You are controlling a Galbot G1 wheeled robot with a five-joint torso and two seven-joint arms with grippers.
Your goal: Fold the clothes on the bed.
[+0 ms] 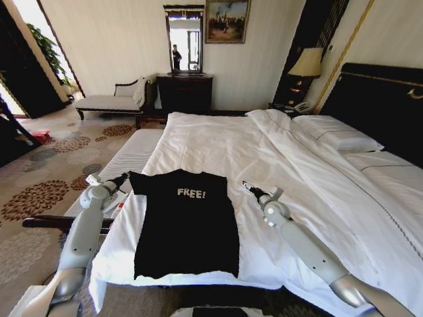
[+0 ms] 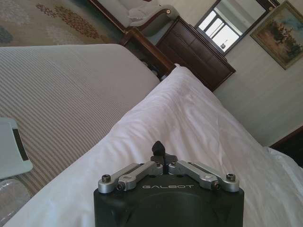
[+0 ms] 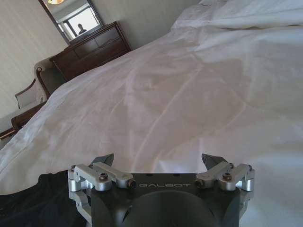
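Both arms reach forward over the large bed (image 1: 218, 142) with its white duvet, flanking the black short-sleeved T-shirt (image 1: 185, 224) with white "FREE!" lettering, which lies flat near the foot edge. Left gripper (image 1: 123, 177) sits by the shirt's left shoulder, fingers pinched together, holding the tip of the left sleeve. Right gripper (image 1: 246, 186) hovers just beside the right sleeve, jaws spread wide. The shirt's collar is hard to make out.

The right claw (image 3: 161, 163) is wide open over the white bed (image 3: 189, 94). A bit of black shirt (image 3: 38, 198) lies beside it.
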